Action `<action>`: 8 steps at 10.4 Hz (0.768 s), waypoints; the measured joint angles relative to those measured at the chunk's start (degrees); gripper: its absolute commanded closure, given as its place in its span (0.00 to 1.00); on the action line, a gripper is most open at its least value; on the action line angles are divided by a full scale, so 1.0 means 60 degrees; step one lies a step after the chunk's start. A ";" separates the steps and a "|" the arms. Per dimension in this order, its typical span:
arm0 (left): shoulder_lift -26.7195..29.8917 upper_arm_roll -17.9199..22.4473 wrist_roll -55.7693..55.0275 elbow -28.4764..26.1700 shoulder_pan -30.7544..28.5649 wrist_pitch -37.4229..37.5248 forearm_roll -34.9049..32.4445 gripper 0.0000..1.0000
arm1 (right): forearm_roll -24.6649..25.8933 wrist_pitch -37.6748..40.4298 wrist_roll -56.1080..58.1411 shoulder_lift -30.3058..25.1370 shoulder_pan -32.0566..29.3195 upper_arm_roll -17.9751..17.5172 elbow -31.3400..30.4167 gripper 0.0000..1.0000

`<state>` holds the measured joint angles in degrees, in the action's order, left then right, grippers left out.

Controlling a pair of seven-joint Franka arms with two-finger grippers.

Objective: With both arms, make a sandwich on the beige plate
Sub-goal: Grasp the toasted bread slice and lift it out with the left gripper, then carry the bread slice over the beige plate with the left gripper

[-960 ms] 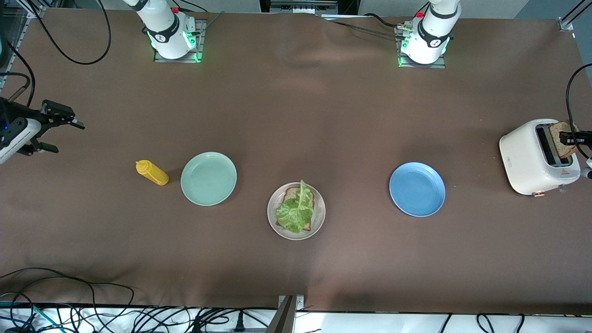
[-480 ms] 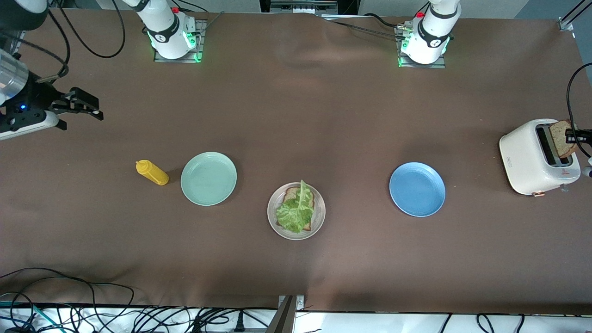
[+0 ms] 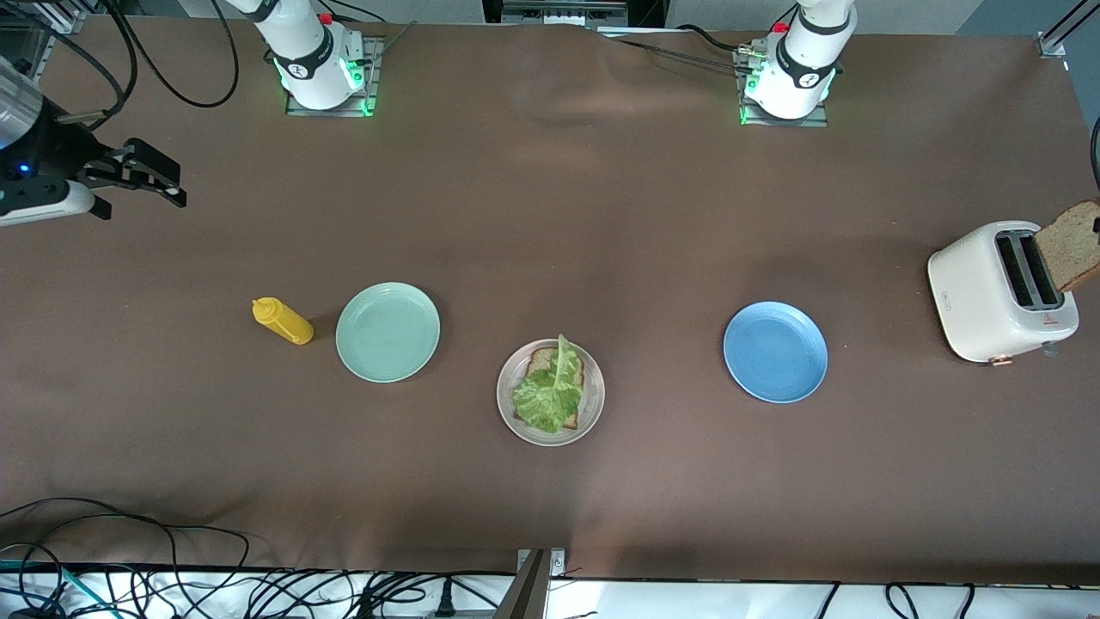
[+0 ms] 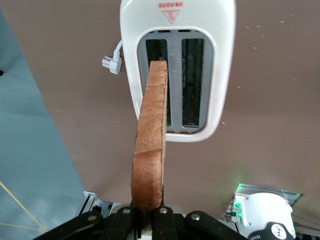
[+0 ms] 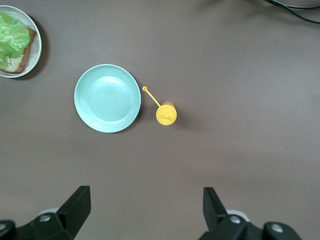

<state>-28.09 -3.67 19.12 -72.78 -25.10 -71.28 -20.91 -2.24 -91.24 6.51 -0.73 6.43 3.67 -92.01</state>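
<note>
**Sandwich half-built on the beige plate, second slice lifted above the toaster**

Sandwich parts [image 3: 550, 391] sat on the round pale beige plate [image 3: 592, 411], at the middle of the brown cloth-covered table [image 3: 550, 215] and nearer the front camera than the other plates: one slice of brown wholegrain toast lay flat with a ruffled green lettuce leaf [image 3: 550, 397] on top, uncovered.

Largest on the table was the white two-slot toaster [image 3: 988, 297], at the left arm's end. Both its slots showed dark in the left wrist view. The left gripper [image 4: 147, 220] hung over it, fingers clamped on the upper edge of a second slice of brown wholegrain toast [image 4: 150, 150], which hung down, clear of the slots. In the front view this slice [image 3: 1070, 245] showed at the frame's edge, above the toaster's top.

The round blue plate [image 3: 775, 352] lay between the toaster and the beige plate. The round mint-green plate [image 3: 388, 332] lay toward the right arm's end, with the yellow plastic squeeze bottle [image 3: 282, 321] just beside it, apart from its rim, its thin nozzle pointing toward the plate in the right wrist view.

The right gripper [image 3: 150, 176] waited in the air over bare table at the right arm's end, fingers [image 5: 75, 205] spread wide and holding nothing.
</note>
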 measured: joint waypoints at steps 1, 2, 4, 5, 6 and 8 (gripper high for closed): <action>0.0012 -0.0203 -0.0039 0.0224 0.0141 0.0387 0.0235 1.00 | -0.0001 0.0039 0.0000 0.0039 -0.0368 -0.0357 0.0007 0.00; 0.0026 -0.0293 -0.0392 0.0396 0.0336 0.0653 0.0790 1.00 | 0.0000 0.0043 0.0000 0.0120 -0.0480 -0.0476 0.0006 0.00; 0.0232 -0.0496 -0.2342 0.0483 0.0541 0.0873 0.2609 1.00 | 0.0001 0.0044 0.0000 0.0230 -0.0496 -0.0497 0.0006 0.00; 0.0299 -0.0799 -0.3445 0.0483 0.0536 0.0922 0.3453 1.00 | 0.0001 0.0044 0.0000 0.0242 -0.0507 -0.0498 0.0008 0.00; 0.0313 -0.1159 -0.4618 0.0470 0.0552 0.0930 0.4316 1.00 | 0.0001 0.0044 0.0000 0.0251 -0.0517 -0.0498 0.0012 0.00; 0.0300 -0.1643 -0.6629 0.0333 0.0804 0.0443 0.5583 1.00 | 0.0002 0.0044 0.0000 0.0270 -0.0526 -0.0509 0.0025 0.00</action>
<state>-26.29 -13.52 -20.65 -70.78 -20.28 -68.62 12.59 -2.23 -90.98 6.51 0.89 3.27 0.62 -91.86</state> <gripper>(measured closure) 0.903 0.000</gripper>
